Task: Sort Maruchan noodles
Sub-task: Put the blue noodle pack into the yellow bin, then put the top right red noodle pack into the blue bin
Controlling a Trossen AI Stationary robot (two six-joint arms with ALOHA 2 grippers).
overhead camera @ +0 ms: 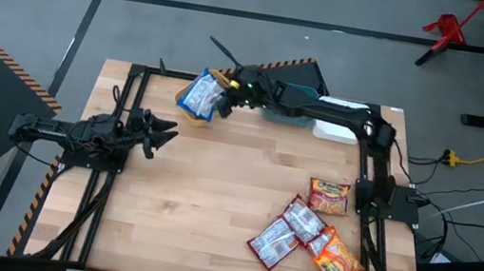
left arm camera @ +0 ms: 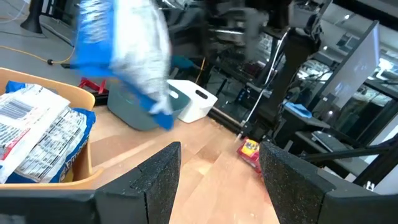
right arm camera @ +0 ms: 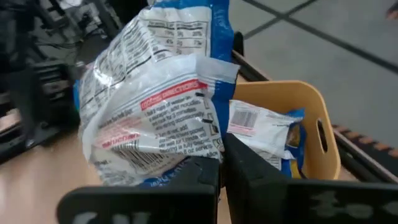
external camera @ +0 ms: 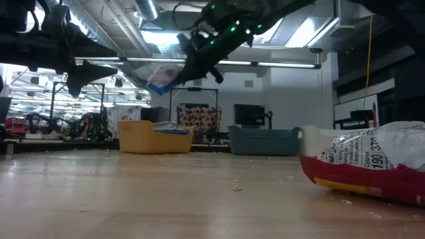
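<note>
Pale wooden planks make up the table point(overhead camera: 193, 205), which stands on a grey floor with hazard-striped tape, and the low view looks across it into a workshop lit by ceiling strips. At the table's far edge a blue-and-white noodle packet point(overhead camera: 200, 96) hangs in the air, pinched at one end by the right gripper point(overhead camera: 227, 95); the right wrist view shows the dark fingers point(right arm camera: 249, 171) pressed together on the crinkled plastic with the printed back of the packet bulging beyond them. The packet sits just above and beside the yellow bin point(right arm camera: 314, 118), which already holds blue-and-white packets point(right arm camera: 264, 134). Next along that far edge come the teal bin point(overhead camera: 290, 104) and the white bin point(overhead camera: 340, 121), both partly covered by the right arm, which reaches across from the table's right side.

Well apart from all this, near the right front corner, the other packets lie in a loose cluster: an orange-yellow one point(overhead camera: 329, 196) farthest back, two dark red ones point(overhead camera: 304, 220) point(overhead camera: 272, 244) overlapping below it, and another orange one point(overhead camera: 337, 259) at the edge. The low view shows one red packet point(external camera: 368, 162) close up on the wood.

The left gripper point(overhead camera: 163, 133) waits over the table's left side, its fingers point(left arm camera: 155, 180) spread wide with nothing between them
</note>
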